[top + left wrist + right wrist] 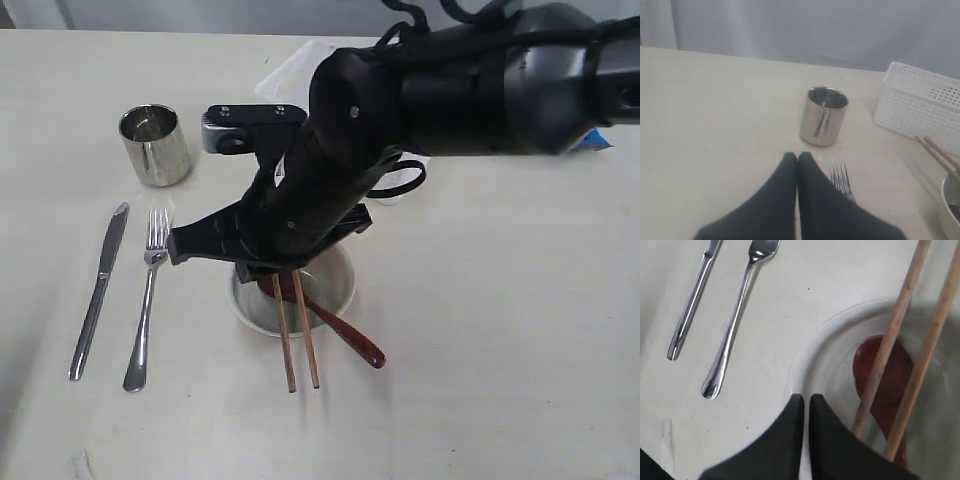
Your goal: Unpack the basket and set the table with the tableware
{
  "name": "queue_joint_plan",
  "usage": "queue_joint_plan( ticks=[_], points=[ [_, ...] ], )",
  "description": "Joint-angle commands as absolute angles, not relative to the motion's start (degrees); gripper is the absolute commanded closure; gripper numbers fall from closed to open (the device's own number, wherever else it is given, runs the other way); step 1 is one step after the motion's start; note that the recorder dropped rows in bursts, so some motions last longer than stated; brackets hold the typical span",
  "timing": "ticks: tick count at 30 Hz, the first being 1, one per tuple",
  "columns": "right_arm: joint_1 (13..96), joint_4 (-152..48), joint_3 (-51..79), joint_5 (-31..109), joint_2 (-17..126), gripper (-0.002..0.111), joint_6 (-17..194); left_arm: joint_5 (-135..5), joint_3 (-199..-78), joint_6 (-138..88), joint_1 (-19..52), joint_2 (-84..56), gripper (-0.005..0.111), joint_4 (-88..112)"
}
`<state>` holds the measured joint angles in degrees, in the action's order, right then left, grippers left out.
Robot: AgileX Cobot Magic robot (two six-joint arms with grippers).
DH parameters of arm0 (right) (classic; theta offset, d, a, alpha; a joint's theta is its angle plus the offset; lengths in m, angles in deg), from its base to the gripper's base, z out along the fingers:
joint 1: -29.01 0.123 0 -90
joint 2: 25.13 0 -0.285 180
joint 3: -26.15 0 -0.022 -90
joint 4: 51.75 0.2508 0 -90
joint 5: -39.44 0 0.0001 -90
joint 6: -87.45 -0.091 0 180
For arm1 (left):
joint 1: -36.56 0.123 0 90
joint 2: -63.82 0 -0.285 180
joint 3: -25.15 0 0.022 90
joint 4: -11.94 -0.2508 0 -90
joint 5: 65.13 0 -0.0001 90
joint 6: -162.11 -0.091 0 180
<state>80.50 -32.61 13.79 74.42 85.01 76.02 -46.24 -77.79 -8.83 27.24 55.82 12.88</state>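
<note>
On the pale table (500,330), the white perforated basket (920,105) stands at the far edge, mostly hidden behind the right arm in the exterior view. The steel cup (155,145) stands upright toward the far left corner. The knife (98,290) and fork (148,300) lie side by side nearer the left edge, apart from each other. The pale bowl (335,290) sits near the table's middle with the dark red spoon (350,338) and two wooden chopsticks (285,345) resting in it, their ends sticking out over its near rim. The right gripper (804,399) is closed, its tips at the bowl's rim; whether it pinches the rim cannot be told. The left gripper (797,156) is closed on nothing, well above the table and away from the fork and cup.
</note>
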Motion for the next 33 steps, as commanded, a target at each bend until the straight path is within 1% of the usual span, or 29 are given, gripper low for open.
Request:
queue_joint_plan(
  ticks=[1,5,9,20,33],
  points=[
    [82.0,-35.9,15.5,76.1,85.1,0.104,74.4,-46.8,-77.6,-8.9,27.3,56.0,0.107,13.1],
    [85.5,-45.8,19.5,78.6,85.2,0.104,66.0,-46.8,-77.6,-8.9,27.3,56.0,0.107,13.1],
    [86.3,-53.6,24.0,86.2,87.4,0.104,59.6,-46.8,-77.6,-8.9,27.3,56.0,0.107,13.1],
    [86.3,-53.5,25.4,87.7,92.1,0.104,59.8,-46.8,-77.6,-8.9,27.3,56.0,0.107,13.1],
    [86.3,-55.3,25.4,89.3,93.2,0.104,58.1,-46.8,-77.6,-8.9,27.3,56.0,0.107,13.1]
  ],
)
